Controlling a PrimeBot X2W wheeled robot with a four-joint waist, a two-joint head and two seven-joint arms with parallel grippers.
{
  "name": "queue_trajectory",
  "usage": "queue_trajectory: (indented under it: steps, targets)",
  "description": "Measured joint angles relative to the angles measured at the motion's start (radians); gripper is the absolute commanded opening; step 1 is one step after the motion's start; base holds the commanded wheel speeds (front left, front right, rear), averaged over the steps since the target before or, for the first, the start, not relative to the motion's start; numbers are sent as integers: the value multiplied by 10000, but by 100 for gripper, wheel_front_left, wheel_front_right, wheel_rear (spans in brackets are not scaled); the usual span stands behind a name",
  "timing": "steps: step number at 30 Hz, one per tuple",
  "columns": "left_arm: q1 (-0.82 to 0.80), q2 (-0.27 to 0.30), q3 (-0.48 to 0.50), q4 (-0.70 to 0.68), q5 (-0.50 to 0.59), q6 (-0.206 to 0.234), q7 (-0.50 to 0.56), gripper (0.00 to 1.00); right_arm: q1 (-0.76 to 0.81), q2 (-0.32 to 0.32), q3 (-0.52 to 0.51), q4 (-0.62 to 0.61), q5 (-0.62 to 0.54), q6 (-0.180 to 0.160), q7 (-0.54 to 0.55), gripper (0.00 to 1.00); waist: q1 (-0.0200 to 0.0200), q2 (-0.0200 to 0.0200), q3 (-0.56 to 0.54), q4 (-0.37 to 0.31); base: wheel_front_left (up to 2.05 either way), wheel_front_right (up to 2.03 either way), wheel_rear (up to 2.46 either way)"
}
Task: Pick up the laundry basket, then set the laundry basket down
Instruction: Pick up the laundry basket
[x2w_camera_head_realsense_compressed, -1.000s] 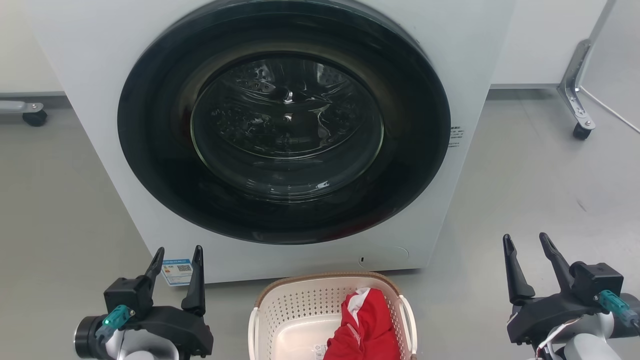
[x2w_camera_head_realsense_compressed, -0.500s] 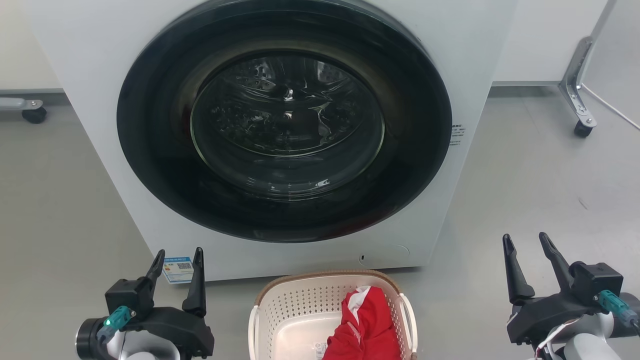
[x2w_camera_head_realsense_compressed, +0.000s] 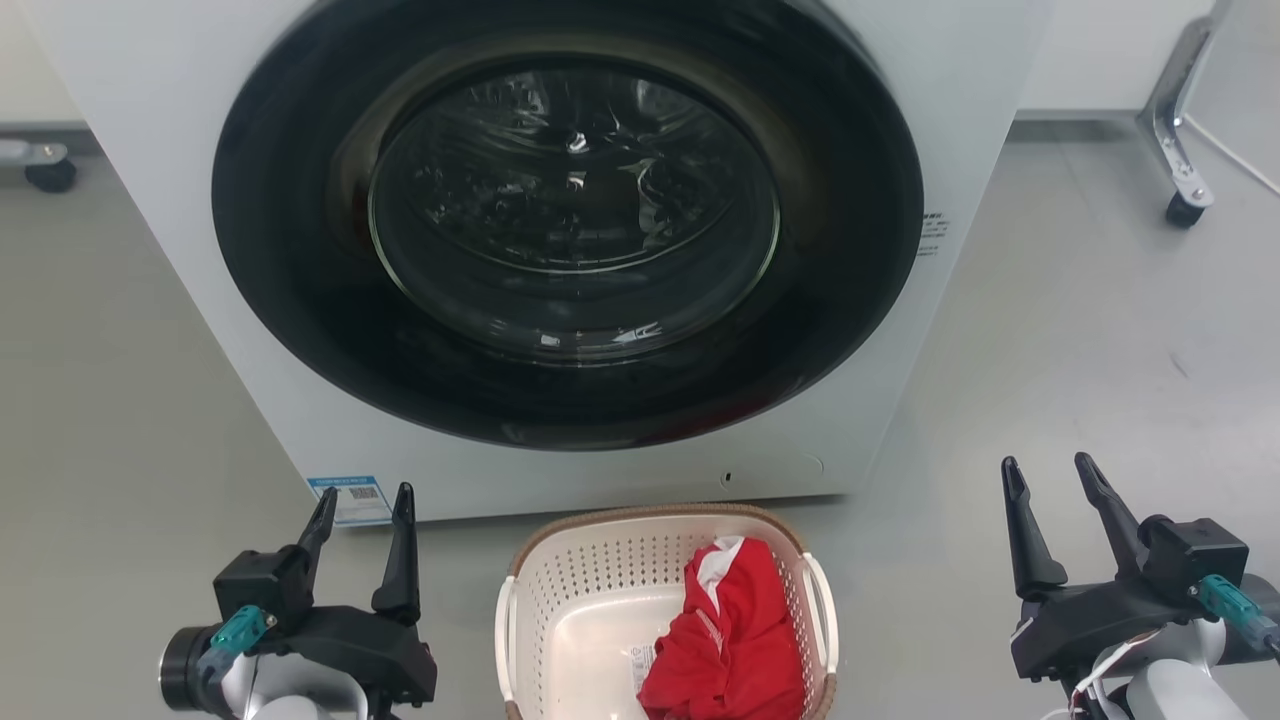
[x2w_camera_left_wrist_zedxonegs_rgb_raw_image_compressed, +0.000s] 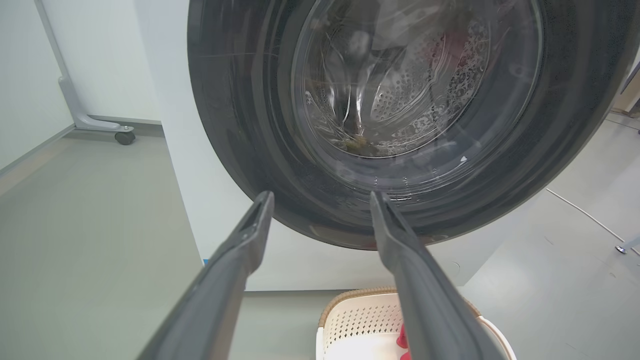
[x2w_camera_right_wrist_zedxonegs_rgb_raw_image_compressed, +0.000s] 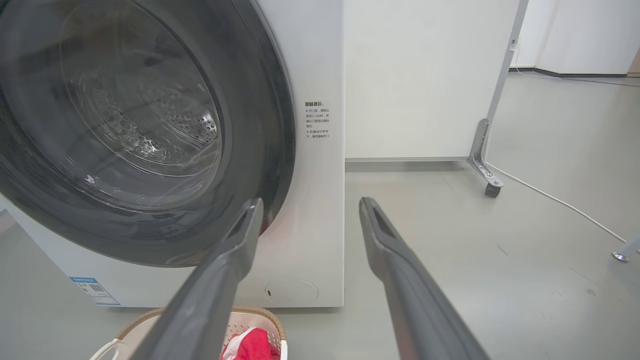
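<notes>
The cream-white laundry basket (x2w_camera_head_realsense_compressed: 580, 610) with its brown woven rim stands on the floor just before the washing machine, low in the middle of the head view. A red and white garment (x2w_camera_head_realsense_compressed: 735, 640) lies in its right half. My left gripper (x2w_camera_head_realsense_compressed: 362, 497) is open, held to the left of the basket with nothing between its fingers. My right gripper (x2w_camera_head_realsense_compressed: 1048, 467) is open too, well off to the basket's right. The left wrist view catches the basket (x2w_camera_left_wrist_zedxonegs_rgb_raw_image_compressed: 360, 320) under the right finger of the left gripper (x2w_camera_left_wrist_zedxonegs_rgb_raw_image_compressed: 320, 196). Its rim (x2w_camera_right_wrist_zedxonegs_rgb_raw_image_compressed: 150, 315) peeks beneath the right gripper (x2w_camera_right_wrist_zedxonegs_rgb_raw_image_compressed: 309, 202).
A white washing machine (x2w_camera_head_realsense_compressed: 960, 90) with a large dark round door (x2w_camera_head_realsense_compressed: 570, 230) fills the space ahead. Caster feet of metal stands sit at far left (x2w_camera_head_realsense_compressed: 48, 172) and far right (x2w_camera_head_realsense_compressed: 1185, 205). A white cable (x2w_camera_right_wrist_zedxonegs_rgb_raw_image_compressed: 560, 202) runs over the grey floor on the right.
The whole head view has shifted: the camera has tilted down and closer, so more of the basket shows. Both grippers hold the same open pose beside the basket.
</notes>
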Motion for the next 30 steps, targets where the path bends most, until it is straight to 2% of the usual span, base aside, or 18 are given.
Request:
queue_trajectory:
  steps: [10,30]
  targets:
    - [-505,-52,153,-290,0,31,-2,100,-359,19,-113,-328,-81,0,0,100,1,1,1075,20,0,0,0]
    - [-2416,-299,397,-474,128,105,-2,100,-2144,203,-238,-529,-267,4,-46,100,2,2,4101,-52,0,0,0]
